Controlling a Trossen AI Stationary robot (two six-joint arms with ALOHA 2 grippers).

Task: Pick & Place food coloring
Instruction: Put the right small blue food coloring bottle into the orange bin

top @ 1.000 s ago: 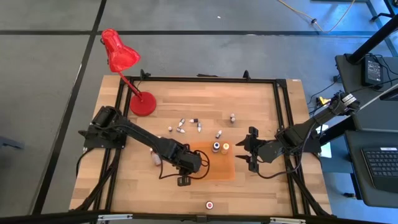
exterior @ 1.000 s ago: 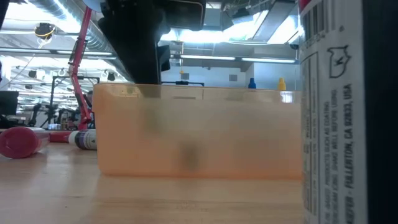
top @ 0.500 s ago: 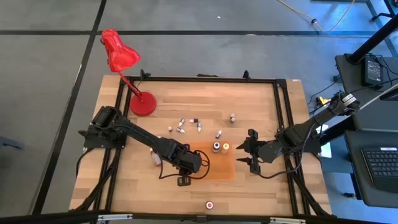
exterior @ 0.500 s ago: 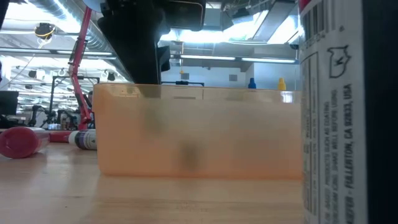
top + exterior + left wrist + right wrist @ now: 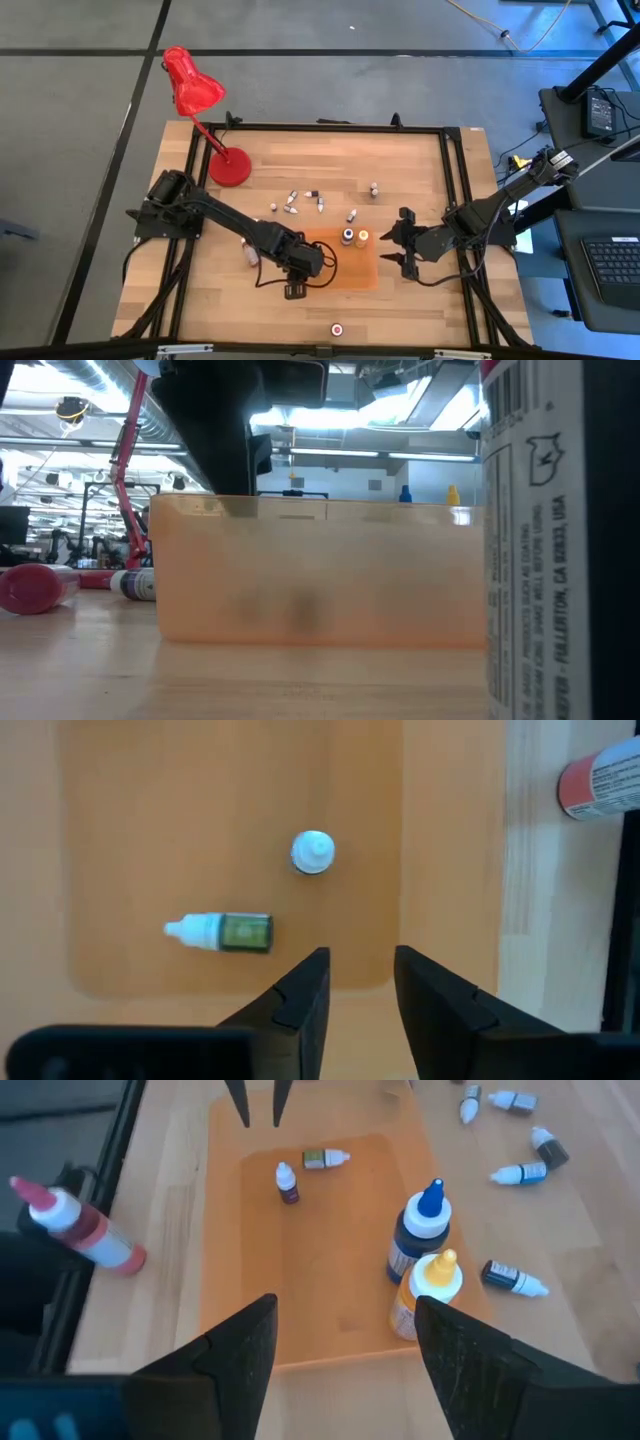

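Note:
An orange translucent tray (image 5: 368, 276) lies at the table's middle. In it stand a blue-capped bottle (image 5: 347, 237) and a yellow-capped bottle (image 5: 363, 237). Two tiny white-capped droppers are in it too, one upright (image 5: 313, 853) and one on its side (image 5: 220, 932). Several more droppers (image 5: 293, 211) lie on the wood beyond the tray. My left gripper (image 5: 358, 975) hangs over the tray's left part, open and empty, above and beside the two droppers. My right gripper (image 5: 345, 1345) is partly open and empty at the tray's right edge.
A red desk lamp (image 5: 230, 168) stands at the far left. A pink-red bottle (image 5: 251, 257) lies left of the tray. A red-lidded jar (image 5: 337, 328) stands near the front edge and fills the low view's right side (image 5: 560, 540). Black rails frame the table.

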